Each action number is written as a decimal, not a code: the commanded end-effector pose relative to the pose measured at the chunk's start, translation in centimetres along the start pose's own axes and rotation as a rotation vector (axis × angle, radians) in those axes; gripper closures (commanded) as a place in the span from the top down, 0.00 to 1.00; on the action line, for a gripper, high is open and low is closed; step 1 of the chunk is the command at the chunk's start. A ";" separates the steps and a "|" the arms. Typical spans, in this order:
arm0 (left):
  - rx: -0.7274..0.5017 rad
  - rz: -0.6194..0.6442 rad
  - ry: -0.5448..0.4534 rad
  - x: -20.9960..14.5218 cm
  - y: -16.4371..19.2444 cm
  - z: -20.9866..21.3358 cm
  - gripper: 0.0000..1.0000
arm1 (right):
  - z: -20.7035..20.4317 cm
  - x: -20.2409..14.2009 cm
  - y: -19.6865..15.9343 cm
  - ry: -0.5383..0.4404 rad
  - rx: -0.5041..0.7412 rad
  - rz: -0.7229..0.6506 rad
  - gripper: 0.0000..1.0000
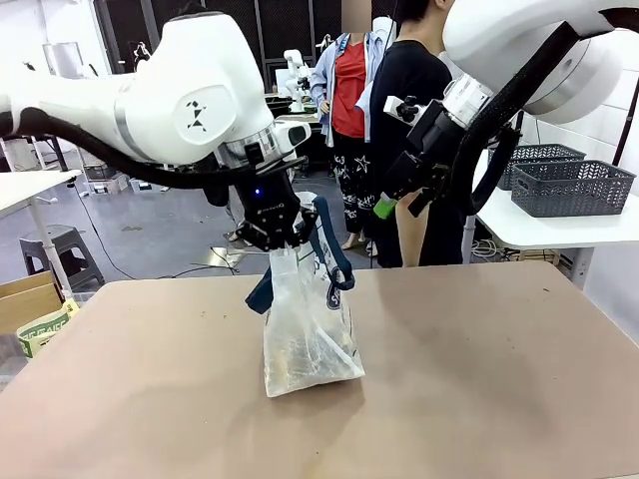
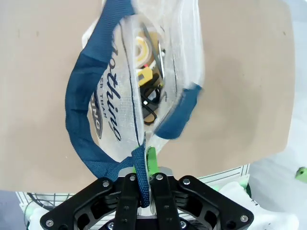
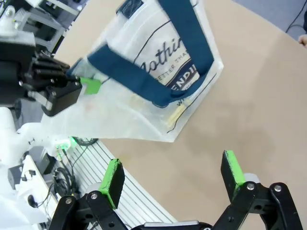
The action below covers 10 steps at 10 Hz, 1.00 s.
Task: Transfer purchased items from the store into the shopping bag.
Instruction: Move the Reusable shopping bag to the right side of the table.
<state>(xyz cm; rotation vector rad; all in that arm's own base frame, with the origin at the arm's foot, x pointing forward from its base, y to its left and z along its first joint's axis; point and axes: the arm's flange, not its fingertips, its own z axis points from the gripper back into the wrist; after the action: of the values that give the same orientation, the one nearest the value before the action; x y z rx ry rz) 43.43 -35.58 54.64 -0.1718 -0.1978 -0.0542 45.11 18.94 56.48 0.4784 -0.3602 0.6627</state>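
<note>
The shopping bag [image 1: 308, 334], translucent white plastic with navy strap handles, stands on the brown table [image 1: 479, 379] left of centre. My left gripper [image 1: 285, 242] is shut on its top edge by a handle and holds it upright. From above, in the left wrist view, that gripper [image 2: 146, 160] pinches the rim and strap, and the bag [image 2: 120, 96] gapes open with yellow-and-white items [image 2: 143, 50] and black cords [image 2: 151, 96] inside. My right gripper [image 1: 394, 205] hangs open in the air to the bag's right, holding nothing. Its view looks down past open jaws [image 3: 172, 175] at the bag [image 3: 163, 62].
Dark grey mesh baskets [image 1: 569, 185] sit on a white side table at the right. Two people stand behind the table's far edge [image 1: 399, 120]. A stool [image 1: 60, 249] and a cardboard box [image 1: 30, 299] are off the left edge.
</note>
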 end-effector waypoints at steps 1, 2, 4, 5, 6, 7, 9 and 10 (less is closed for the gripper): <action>0.031 -0.039 -0.058 3.8 -0.7 2.4 0.00 | 0.1 0.3 0.0 -0.001 0.021 -0.019 1.00; 0.023 -0.034 -0.073 5.0 -0.3 3.5 0.00 | 0.1 0.3 0.0 -0.001 0.021 -0.019 1.00; 0.008 -0.059 -0.068 6.8 1.3 5.5 0.00 | 0.1 0.3 0.0 -0.001 0.021 -0.019 1.00; 0.012 -0.063 -0.078 7.6 2.3 6.3 0.00 | 0.1 0.3 0.0 -0.001 0.021 -0.019 1.00; 0.024 -0.068 -0.092 8.2 3.3 7.1 0.00 | 0.1 0.3 0.0 -0.001 0.021 -0.019 1.00; 0.032 -0.086 -0.091 8.6 4.5 8.0 0.00 | 0.1 0.3 0.0 -0.001 0.021 -0.019 1.00; 0.028 -0.117 -0.086 9.1 7.2 9.5 0.00 | 0.1 0.3 0.0 -0.001 0.021 -0.019 1.00; 0.039 -0.118 -0.118 9.2 8.9 10.6 0.00 | 0.1 0.3 0.0 -0.001 0.021 -0.019 1.00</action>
<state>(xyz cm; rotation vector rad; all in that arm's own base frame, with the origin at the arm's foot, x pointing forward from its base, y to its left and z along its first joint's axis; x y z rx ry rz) 51.61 -27.10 63.56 -0.1168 -0.2906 -0.1337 45.13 18.89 56.49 0.4790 -0.3596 0.6611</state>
